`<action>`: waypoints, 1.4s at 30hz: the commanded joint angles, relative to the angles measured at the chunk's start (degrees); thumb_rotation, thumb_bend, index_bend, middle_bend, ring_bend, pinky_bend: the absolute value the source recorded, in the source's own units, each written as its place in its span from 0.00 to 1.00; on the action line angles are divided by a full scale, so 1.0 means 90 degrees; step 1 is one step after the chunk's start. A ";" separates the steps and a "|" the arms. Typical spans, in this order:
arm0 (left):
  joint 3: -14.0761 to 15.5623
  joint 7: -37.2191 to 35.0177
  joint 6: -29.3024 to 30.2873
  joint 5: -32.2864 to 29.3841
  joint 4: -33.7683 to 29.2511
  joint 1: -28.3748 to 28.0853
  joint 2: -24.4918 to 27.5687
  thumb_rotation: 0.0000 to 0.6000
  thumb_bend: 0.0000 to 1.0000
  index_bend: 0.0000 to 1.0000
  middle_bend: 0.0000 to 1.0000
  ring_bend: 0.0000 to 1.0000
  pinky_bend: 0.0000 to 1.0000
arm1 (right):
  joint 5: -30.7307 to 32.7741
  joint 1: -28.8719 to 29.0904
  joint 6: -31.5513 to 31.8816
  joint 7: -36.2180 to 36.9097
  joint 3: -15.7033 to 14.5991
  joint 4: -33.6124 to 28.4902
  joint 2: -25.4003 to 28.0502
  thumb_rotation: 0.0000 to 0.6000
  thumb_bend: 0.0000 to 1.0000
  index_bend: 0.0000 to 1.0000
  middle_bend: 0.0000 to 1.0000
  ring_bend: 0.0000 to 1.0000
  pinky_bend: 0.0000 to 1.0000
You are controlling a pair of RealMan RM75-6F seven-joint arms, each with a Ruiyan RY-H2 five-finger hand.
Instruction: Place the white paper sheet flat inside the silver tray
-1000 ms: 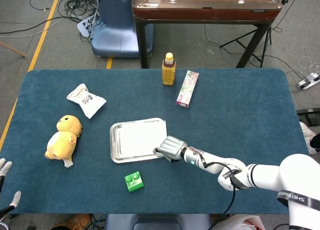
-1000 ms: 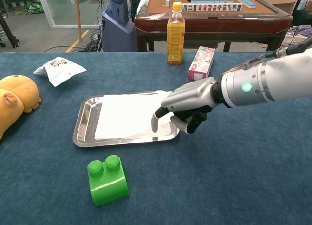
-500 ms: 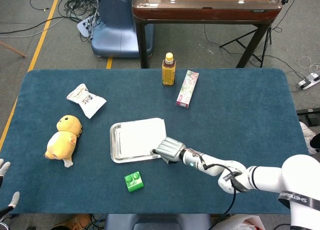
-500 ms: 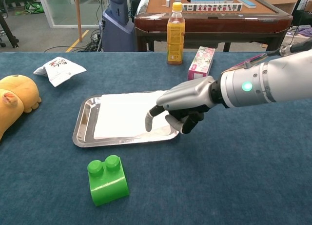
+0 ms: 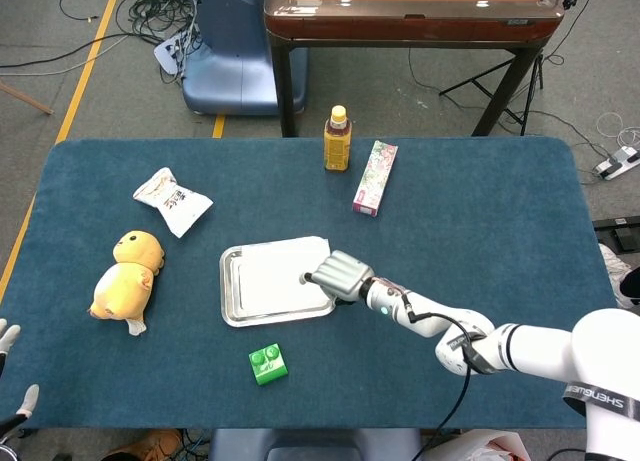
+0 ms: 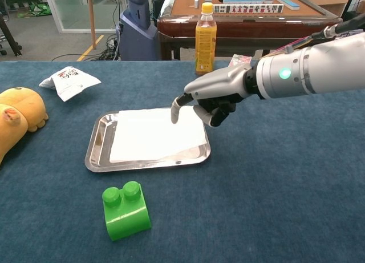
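The silver tray (image 5: 227,286) (image 6: 94,150) lies at the middle of the blue table. The white paper sheet (image 5: 272,273) (image 6: 151,134) lies inside it, covering most of the bottom, with its far right corner over the rim. My right hand (image 5: 340,274) (image 6: 215,96) hovers above the tray's right end, holding nothing. One finger (image 6: 175,111) points down over the paper's far right part and the others are curled in. Of my left hand (image 5: 8,333) only spread fingertips show at the bottom left edge of the head view, far from the tray.
A green brick (image 5: 267,363) (image 6: 125,210) sits just in front of the tray. A yellow plush chick (image 5: 128,271) (image 6: 17,117) and a snack bag (image 5: 172,199) (image 6: 68,80) lie to the left. A bottle (image 5: 338,139) (image 6: 205,40) and a pink box (image 5: 375,177) stand behind.
My right hand has risen from the tray's near right corner and moved back over the paper's far right part. The paper stays in the tray.
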 commanded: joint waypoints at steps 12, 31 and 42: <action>-0.0015 -0.0059 -0.0080 -0.0068 0.0071 -0.0022 -0.0037 1.00 0.33 0.07 0.02 0.04 0.01 | 0.1487 0.0397 -0.0355 -0.0926 -0.0203 0.1279 -0.0744 1.00 1.00 0.24 1.00 1.00 1.00; -0.0029 -0.0160 -0.0052 -0.0131 0.0148 0.0016 -0.0029 1.00 0.33 0.07 0.02 0.04 0.01 | 0.1970 0.0739 -0.0452 -0.1203 -0.0276 0.1917 -0.1391 1.00 1.00 0.24 1.00 1.00 1.00; -0.0033 -0.0225 -0.0041 -0.0150 0.0214 0.0036 -0.0043 1.00 0.33 0.07 0.02 0.04 0.01 | 0.2048 0.0819 -0.0470 -0.1221 -0.0294 0.2043 -0.1517 1.00 1.00 0.24 1.00 1.00 1.00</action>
